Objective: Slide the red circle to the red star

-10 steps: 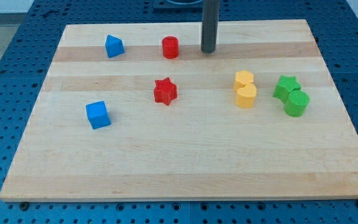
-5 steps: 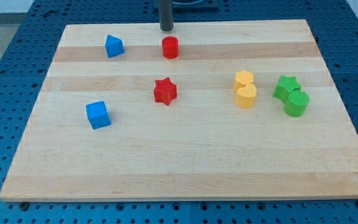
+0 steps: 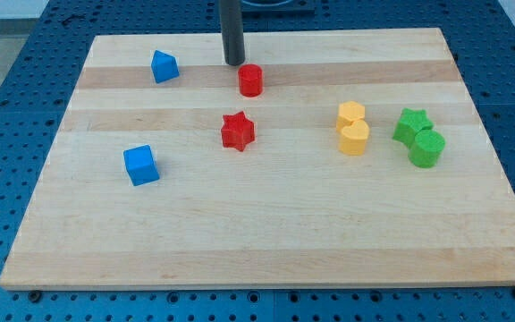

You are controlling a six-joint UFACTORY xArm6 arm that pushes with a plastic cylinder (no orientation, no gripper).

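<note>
Our rod comes down from the top edge of the frame, and my tip (image 3: 233,63) sits on the wooden board (image 3: 266,241) in the upper middle, just up-left of the red circle (image 3: 250,80); touching or a hair apart, we cannot tell. We carry no pincer, only the bare rod, so nothing is grasped.

The red circle stands upright in the upper centre of the frame, slightly left of the midline. The red star (image 3: 237,131) lies below it and a bit to the left, apart from it, with bare board between them.

A blue block with a peaked top (image 3: 164,66) is at upper left, level with the tip and well apart from it. A blue cube (image 3: 141,165) sits at centre left, lower down.

On the right of centre, two yellow blocks (image 3: 353,128) touch, one above the other; the lower looks heart-shaped. Further right, a green star (image 3: 411,124) touches a green cylinder (image 3: 426,148) just below it.

Around the board is a blue perforated table (image 3: 7,80).
</note>
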